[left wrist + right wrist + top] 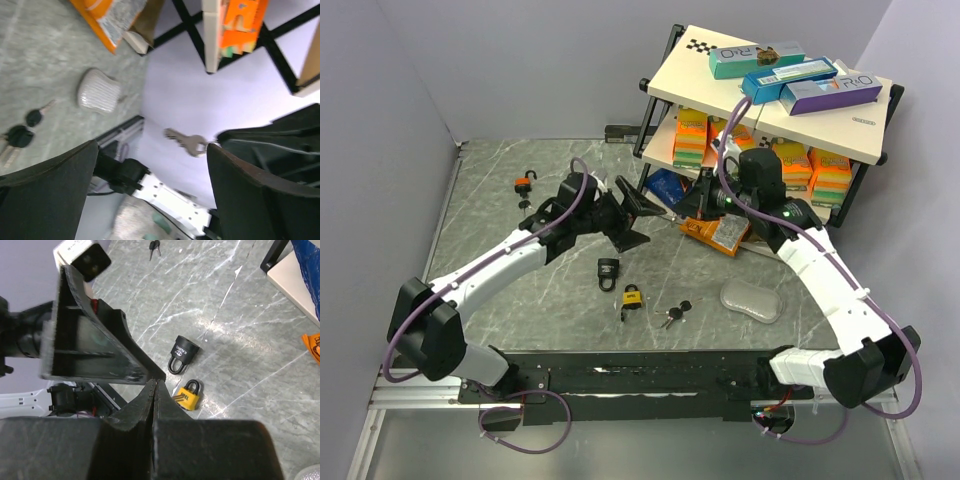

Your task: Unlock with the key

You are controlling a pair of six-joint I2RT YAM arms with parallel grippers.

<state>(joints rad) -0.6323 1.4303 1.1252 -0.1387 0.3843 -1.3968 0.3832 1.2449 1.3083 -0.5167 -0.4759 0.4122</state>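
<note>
A black padlock (608,270) and a yellow padlock (632,298) lie on the table, also in the right wrist view (184,352) (190,395). A third padlock (523,183) with an orange body lies far left. Black-headed keys (672,314) lie right of the yellow padlock. My left gripper (632,216) hovers above the table, wide open and empty (152,150). My right gripper (682,208) faces it with its jaws shut (156,382). A silver key (187,141) juts from its dark tip in the left wrist view. The key is hidden in the right wrist view.
A three-level shelf rack (665,75) stands at the back right with boxes on top and sponges below. An orange packet (715,232) and a grey pouch (752,298) lie in front of it. A black mounting rail (640,380) runs along the near edge.
</note>
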